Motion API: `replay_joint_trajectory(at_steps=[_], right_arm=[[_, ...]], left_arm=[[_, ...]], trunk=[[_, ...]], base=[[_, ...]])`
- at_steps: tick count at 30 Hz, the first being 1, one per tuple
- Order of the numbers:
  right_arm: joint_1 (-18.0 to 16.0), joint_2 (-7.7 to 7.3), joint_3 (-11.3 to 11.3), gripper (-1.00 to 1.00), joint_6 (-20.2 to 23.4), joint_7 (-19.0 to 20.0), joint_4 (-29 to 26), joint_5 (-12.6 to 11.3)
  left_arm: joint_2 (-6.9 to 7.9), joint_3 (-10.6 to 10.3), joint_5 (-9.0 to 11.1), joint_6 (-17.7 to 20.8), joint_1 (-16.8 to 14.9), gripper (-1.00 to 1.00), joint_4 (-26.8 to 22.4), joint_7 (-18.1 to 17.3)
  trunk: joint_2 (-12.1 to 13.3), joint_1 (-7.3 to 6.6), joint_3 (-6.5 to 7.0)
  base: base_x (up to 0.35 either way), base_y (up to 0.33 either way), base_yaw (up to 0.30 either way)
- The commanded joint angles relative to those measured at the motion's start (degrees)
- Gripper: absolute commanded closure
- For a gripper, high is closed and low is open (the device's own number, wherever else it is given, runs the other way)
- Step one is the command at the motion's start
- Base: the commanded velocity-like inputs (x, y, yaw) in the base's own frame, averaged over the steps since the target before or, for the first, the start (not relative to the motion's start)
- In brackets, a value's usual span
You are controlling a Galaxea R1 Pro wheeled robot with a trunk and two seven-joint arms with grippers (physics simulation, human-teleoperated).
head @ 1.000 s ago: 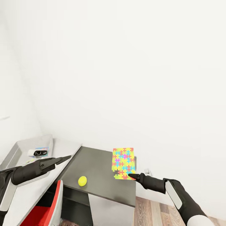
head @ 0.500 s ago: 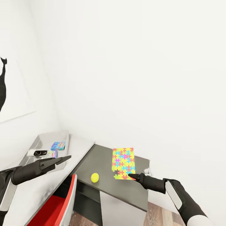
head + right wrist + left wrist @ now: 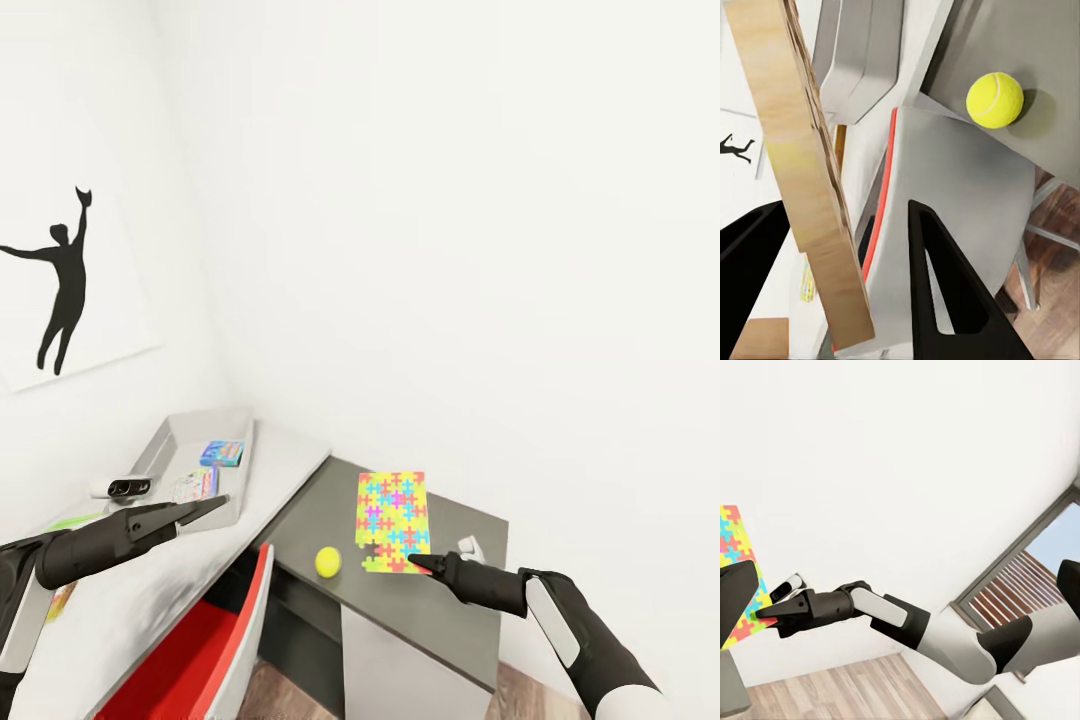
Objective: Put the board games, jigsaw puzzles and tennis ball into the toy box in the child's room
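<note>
Holding the jigsaw puzzle (image 3: 392, 520) clenched in my right hand (image 3: 418, 561), I see the view has swung since a second ago: the toy box (image 3: 170, 445) (off to my left) now shows fuller; left hand (image 3: 210, 504) empty, open; tennis ball (image 3: 327, 562) below.

Three viewpoints: head and both wrists

The room corner is seen from above by the head view. The jigsaw puzzle (image 3: 393, 508) is shared with both wrist views, the tennis ball (image 3: 995, 99) with the close right wrist view.
</note>
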Motion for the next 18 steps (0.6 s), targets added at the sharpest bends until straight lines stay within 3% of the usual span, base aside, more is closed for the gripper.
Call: replay_joint_trajectory(at_steps=[1, 7, 18], right_arm=[[0.0, -0.04, 0.1, 1.00, 0.2, 0.0, 0.0, -0.2], [0.0, -0.04, 0.2, 1.00, 0.2, -0.1, 0.0, -0.2], [0.0, -0.04, 0.2, 1.00, 0.2, -0.1, 0.0, -0.1]], left_arm=[[0.00, 0.0, -0.1, 0.6, -0.1, -1.00, 0.0, -0.3], [-0.02, -0.1, -0.1, 0.6, 0.0, -1.00, 0.0, -0.3], [-0.04, -0.2, -0.1, 0.6, 0.0, -1.00, 0.0, -0.3]], trunk=[[-0.1, 0.02, -0.04], [-0.1, 0.02, -0.05], [-0.1, 0.02, -0.05]], base=[[0.000, -0.138, 0.274], [0.000, -0.128, 0.280], [0.000, -0.019, 0.283]])
